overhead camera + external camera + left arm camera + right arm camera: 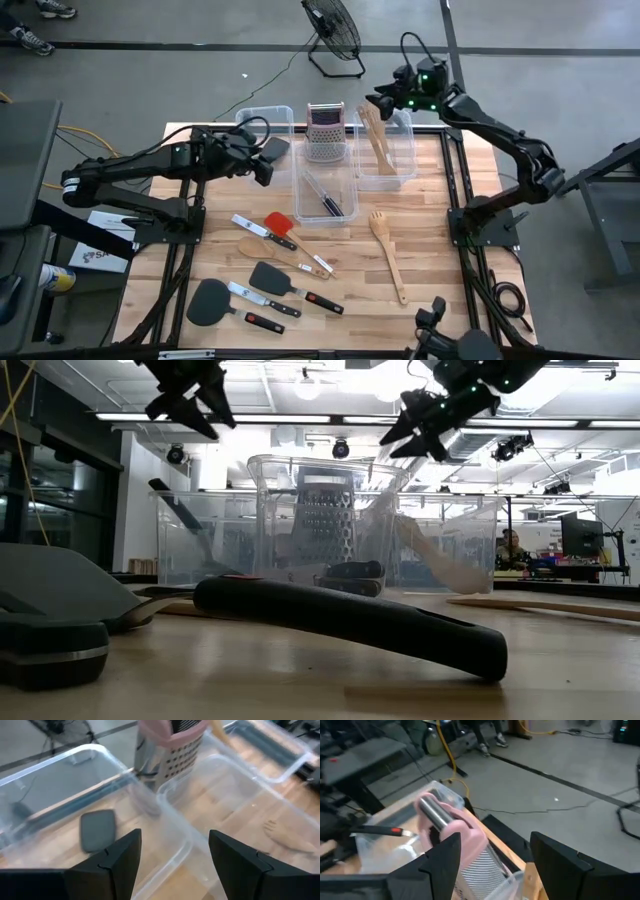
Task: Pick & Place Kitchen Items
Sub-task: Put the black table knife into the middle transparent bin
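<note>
My left gripper (pixel 262 160) (pixel 172 865) hangs open over the left clear bin (pixel 250 112), with nothing between its fingers. A black spatula (pixel 97 830) lies in that bin. My right gripper (pixel 385 100) (pixel 495 865) is open and bare, high over the far end of the right bin (pixel 400 178), which holds wooden spoons (pixel 378 145). The middle bin (pixel 345 215) holds black-handled knives (pixel 328 200). On the tabletop lie a red spatula (pixel 280 228), two black spatulas (pixel 272 278) (pixel 210 300), knives (pixel 250 225), a wooden spoon (pixel 262 250) and a wooden fork (pixel 388 255).
A steel box grater (pixel 325 132) with a pink handle (pixel 450 825) stands between the bins at the back. A floor fan (pixel 335 35) stands beyond the table's far edge. In the low view a black handle (pixel 350 620) lies close in front. Bare wood shows along the table's right edge (pixel 480 270).
</note>
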